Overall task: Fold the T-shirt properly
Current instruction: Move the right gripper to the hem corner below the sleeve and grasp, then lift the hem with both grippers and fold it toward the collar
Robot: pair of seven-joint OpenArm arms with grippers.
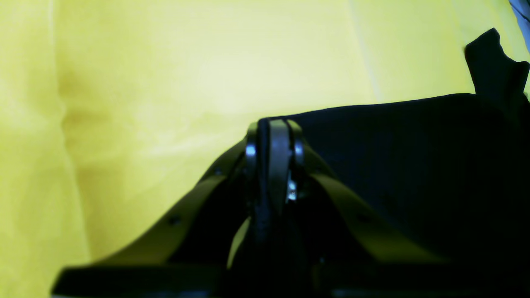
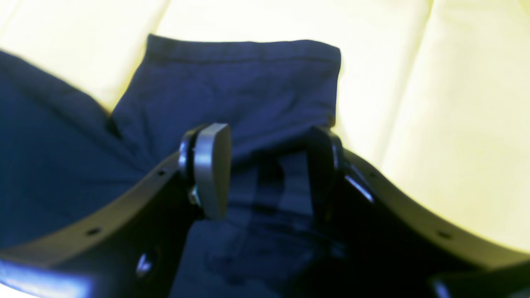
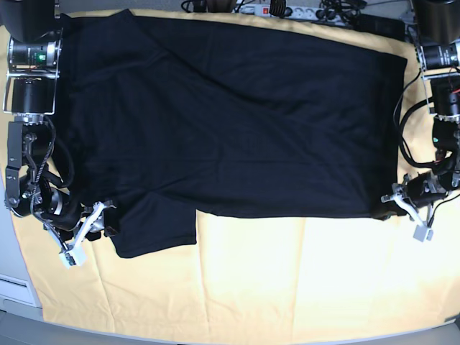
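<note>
T-shirt (image 3: 237, 108): soft, floppy, light. Left gripper (image 1: 273, 128) pinching its bottom corner; right gripper (image 2: 265, 165) wide apart over its sleeve. Best grabbed at corners.

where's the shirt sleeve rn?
In the base view the sleeve lies flat on the yellow table cloth at lower left, jutting from the T-shirt, with the right gripper open at its outer edge.

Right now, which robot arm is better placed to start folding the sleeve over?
Probably the right arm. Its gripper hangs with jaws open right over the sleeve of the T-shirt. The left gripper is shut at the shirt's far bottom corner, apparently already pinching it.
</note>
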